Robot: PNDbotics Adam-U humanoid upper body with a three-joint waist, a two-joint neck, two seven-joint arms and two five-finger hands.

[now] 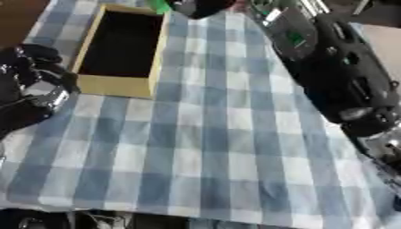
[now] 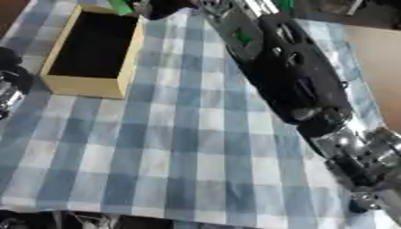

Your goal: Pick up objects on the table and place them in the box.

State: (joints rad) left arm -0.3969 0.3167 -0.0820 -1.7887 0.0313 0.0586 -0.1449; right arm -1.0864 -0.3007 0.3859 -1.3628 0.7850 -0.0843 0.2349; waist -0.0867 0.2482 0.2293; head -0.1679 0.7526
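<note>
**Right robot hand at the far edge, past the box**

Right robot hand (image 1: 200,6) sits beyond the box's (image 1: 117,85) far corner, beside something green (image 2: 120,6); whether my fingers grip it I cannot tell. Left robot hand (image 1: 31,85) idles near the box's left side, state unclear. Judged step: carrying toward the box. Next: centre over the dark opening above the checked desk (image 1: 203,147), then release.
</note>
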